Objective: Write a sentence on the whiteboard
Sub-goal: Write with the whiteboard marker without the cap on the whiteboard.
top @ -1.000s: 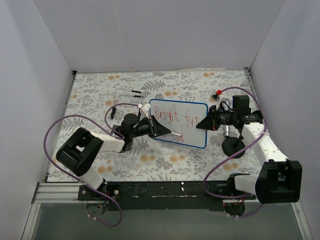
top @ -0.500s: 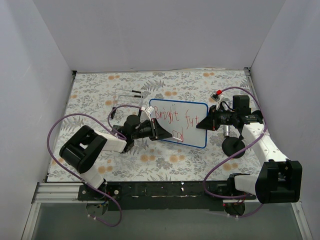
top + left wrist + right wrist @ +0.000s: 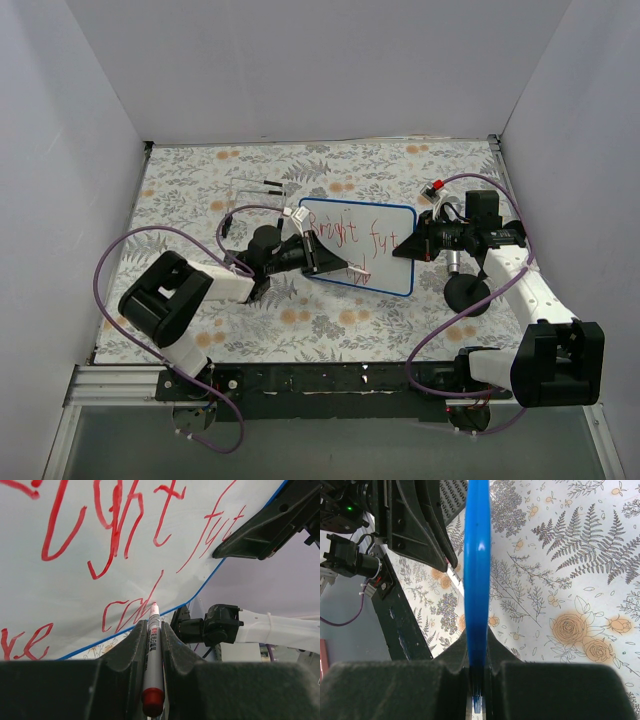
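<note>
Left fingers, clamping marker, moved rightward; right fingers clamp whiteboard rim.

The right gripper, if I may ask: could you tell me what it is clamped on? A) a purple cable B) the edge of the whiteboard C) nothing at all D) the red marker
B: in the right wrist view the blue rim of the whiteboard stands edge-on inside the right gripper, while the marker sits in the left gripper.
</note>
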